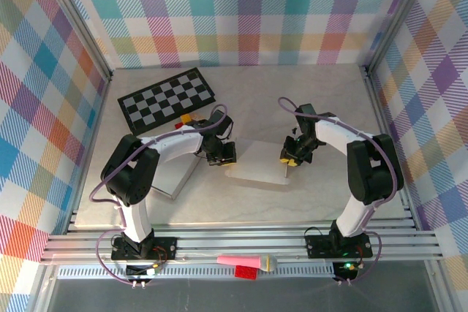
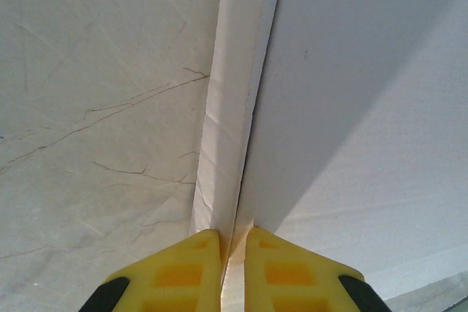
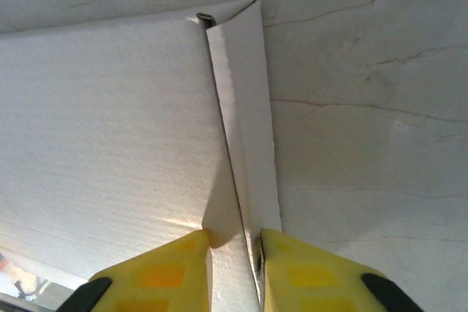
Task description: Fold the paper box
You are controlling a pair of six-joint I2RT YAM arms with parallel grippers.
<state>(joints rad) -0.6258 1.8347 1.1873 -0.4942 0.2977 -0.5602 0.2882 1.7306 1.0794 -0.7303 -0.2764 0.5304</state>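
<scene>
Your paper box lies flat near the middle of the desk, between the two arms, its broad white panel face up.

Your left hand is at the box's left edge. From the left wrist camera, its yellow fingers are almost together, with only a thin slit between them. The raised left flap runs straight into that slit, so the hand is pinched on the flap. The flap stands up along the fold, with the marbled desk on one side and the box panel on the other.

Your right hand is at the box's right edge. In the right wrist view, its fingers are parted around the right flap with a slightly wider gap. The flap lies against the right finger only, clear of the left one. The flap's far corner ends in a small folded tab.

A checkerboard lies at the back left of the desk, well apart from the box. A flat white board lies under your left arm.
</scene>
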